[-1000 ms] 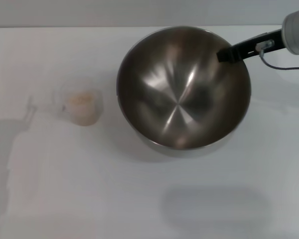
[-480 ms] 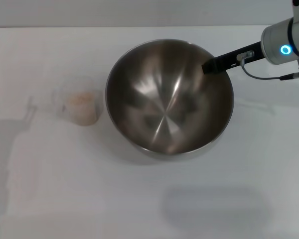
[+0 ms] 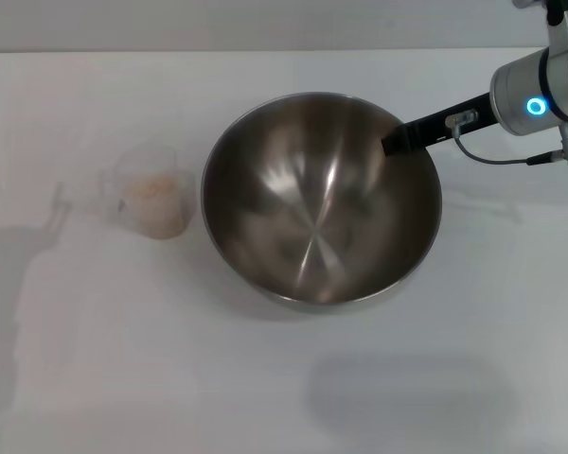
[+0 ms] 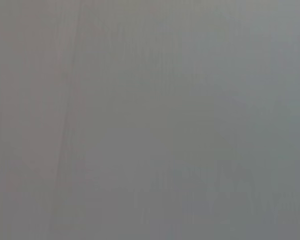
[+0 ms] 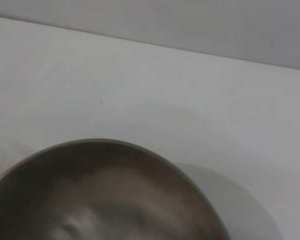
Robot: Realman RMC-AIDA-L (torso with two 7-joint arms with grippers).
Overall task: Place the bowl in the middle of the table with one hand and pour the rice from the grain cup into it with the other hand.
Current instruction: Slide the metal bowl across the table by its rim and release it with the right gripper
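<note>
The large steel bowl (image 3: 303, 218) sits near the middle of the white table (image 3: 265, 378). My right gripper (image 3: 400, 140) reaches in from the right and is shut on the bowl's far right rim, with one black finger inside the bowl. The bowl's rim also shows in the right wrist view (image 5: 105, 200). The clear grain cup (image 3: 156, 203) stands upright to the left of the bowl, a little apart from it, with pale rice (image 3: 153, 189) in it. My left gripper is out of view, and the left wrist view shows only flat grey.
The table's far edge (image 3: 170, 50) runs along the top of the head view against a grey wall. Bare white tabletop lies in front of the bowl and on its right.
My right gripper has drawn the bowl left and a little nearer, closer to the grain cup. Most of the move came in the first half second. The cup has not moved.
</note>
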